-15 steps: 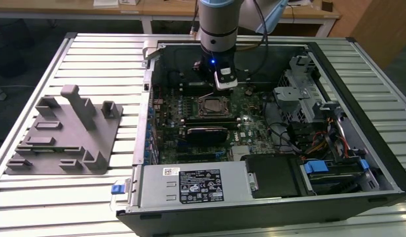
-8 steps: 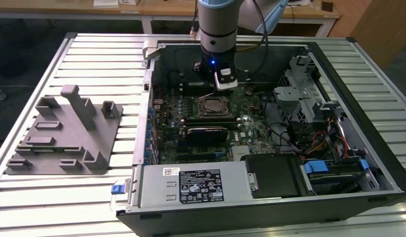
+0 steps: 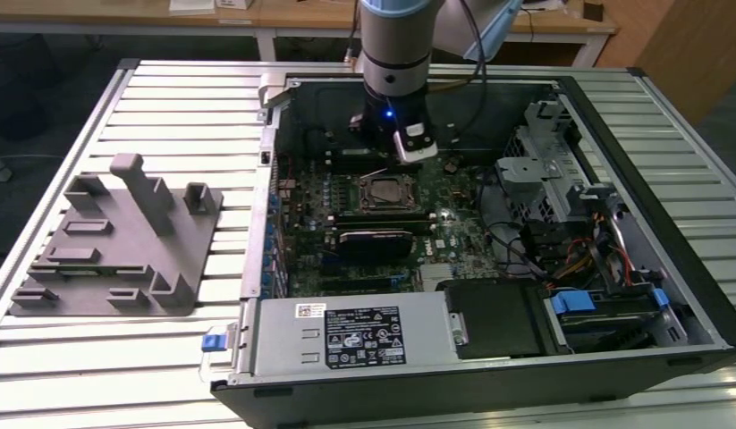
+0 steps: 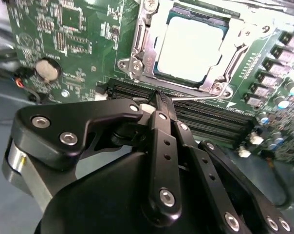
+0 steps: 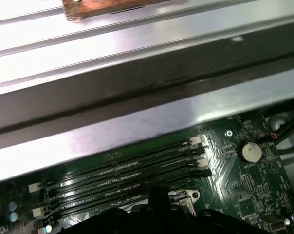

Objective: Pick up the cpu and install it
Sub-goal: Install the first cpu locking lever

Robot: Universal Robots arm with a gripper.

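Nearest the camera in the exterior view runs the front edge of the open computer case [image 3: 463, 375], with its power supply [image 3: 350, 335] just behind; a grey tray [image 3: 117, 237] lies on the slatted table [image 3: 654, 116] at the exterior view's left, well apart from the case. Farther in, the gripper [image 3: 398, 147] hangs over the motherboard [image 3: 452, 232], just beyond the socket [image 3: 385, 192], where the chip can be made out. In the second wrist view the gripper [image 4: 159, 97] is seen with its black fingers [image 4: 161, 126] pressed together on nothing, and beyond them the cpu [image 4: 193, 46] lies flat inside the socket's metal frame [image 4: 142, 44], silvery top up. By my judgement the placing is done and the chip released; whether the frame is latched I cannot tell. In the first wrist view the memory slots [image 5: 122, 183], a coin battery [image 5: 250, 152] and the case's metal wall [image 5: 137, 117] appear.
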